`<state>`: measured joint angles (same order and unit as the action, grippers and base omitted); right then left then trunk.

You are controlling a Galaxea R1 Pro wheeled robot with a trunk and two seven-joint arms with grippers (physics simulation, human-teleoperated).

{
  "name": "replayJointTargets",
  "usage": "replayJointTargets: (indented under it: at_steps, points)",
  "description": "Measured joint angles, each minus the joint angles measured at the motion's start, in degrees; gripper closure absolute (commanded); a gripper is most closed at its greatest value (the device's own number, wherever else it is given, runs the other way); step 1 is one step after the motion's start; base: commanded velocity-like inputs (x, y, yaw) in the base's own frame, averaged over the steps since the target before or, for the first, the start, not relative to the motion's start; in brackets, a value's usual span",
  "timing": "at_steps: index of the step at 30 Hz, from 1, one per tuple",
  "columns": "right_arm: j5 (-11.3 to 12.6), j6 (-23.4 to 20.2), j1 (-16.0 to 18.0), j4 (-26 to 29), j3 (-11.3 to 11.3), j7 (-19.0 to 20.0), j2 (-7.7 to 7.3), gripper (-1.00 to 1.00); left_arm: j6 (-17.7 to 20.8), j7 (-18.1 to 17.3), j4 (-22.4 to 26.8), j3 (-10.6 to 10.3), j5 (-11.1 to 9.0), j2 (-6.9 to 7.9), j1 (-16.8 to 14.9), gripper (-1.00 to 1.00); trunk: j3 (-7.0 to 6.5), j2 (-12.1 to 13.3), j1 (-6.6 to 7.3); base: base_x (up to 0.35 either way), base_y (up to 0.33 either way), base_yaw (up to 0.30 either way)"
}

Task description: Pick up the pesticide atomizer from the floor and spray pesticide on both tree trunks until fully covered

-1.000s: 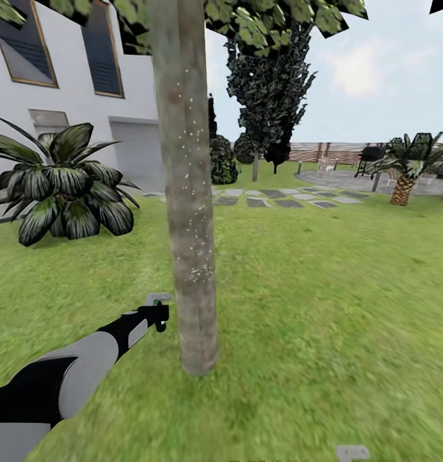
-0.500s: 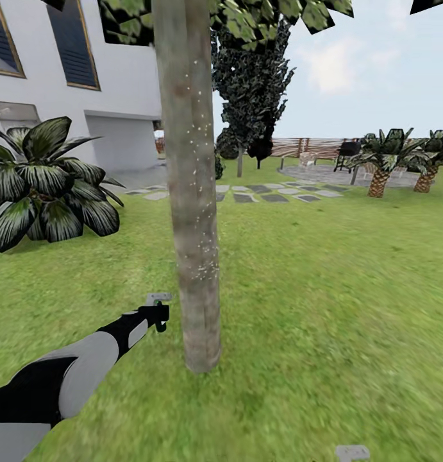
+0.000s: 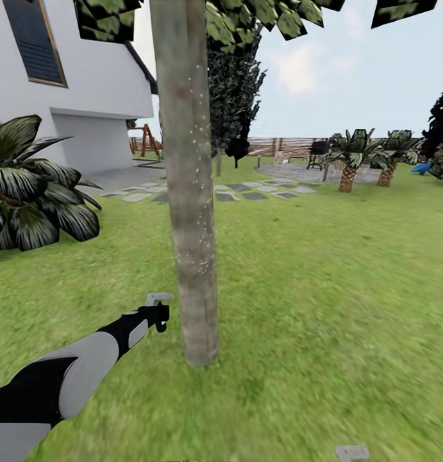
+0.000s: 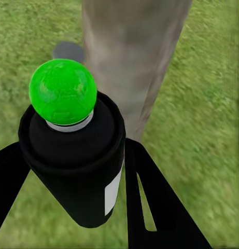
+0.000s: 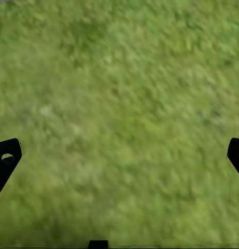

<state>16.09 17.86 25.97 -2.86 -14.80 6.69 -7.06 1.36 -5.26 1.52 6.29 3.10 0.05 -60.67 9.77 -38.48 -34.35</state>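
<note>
One tree's grey-brown trunk (image 3: 192,192) rises from the lawn at the middle of the head view, flecked with small white specks, with its blocky green canopy (image 3: 272,16) overhead. My left gripper (image 3: 158,314) reaches toward the trunk's left side, a short way off the bark. In the left wrist view the left gripper (image 4: 72,199) is shut on the pesticide atomizer (image 4: 75,166), a black bottle with a round green top that faces the trunk (image 4: 132,52) close ahead. My right gripper (image 5: 120,158) hangs open over bare grass.
A white house (image 3: 93,83) and a broad striped-leaf plant (image 3: 29,192) stand at the left. Stepping stones (image 3: 247,192), a dark conifer (image 3: 234,83), a slat fence (image 3: 279,146) and small palms (image 3: 349,157) lie beyond the trunk. Lawn (image 3: 349,289) stretches to the right.
The camera has moved: the house and the striped plant slid left and more of the right-hand garden came into view. The left arm keeps its pose beside the trunk.
</note>
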Motion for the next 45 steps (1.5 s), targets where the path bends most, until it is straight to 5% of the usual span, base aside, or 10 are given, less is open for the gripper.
replayJointTargets:
  at_steps: [41,45]
  points:
    - [0.06,0.04,-0.06,-0.04,0.04,-0.14,0.34,-1.0,-0.16,-0.15,0.05,-0.01,-0.07,-1.11,0.42,1.0,0.0,0.0,0.02,-0.065,0.19,-0.194]
    - [0.08,0.08,-0.06,-0.04,0.15,-0.28,0.29,-1.0,3.31,-0.25,1.77,-0.43,-0.24,-1.76,0.4,1.0,-0.01,-0.01,0.02,0.0,0.001,-0.002]
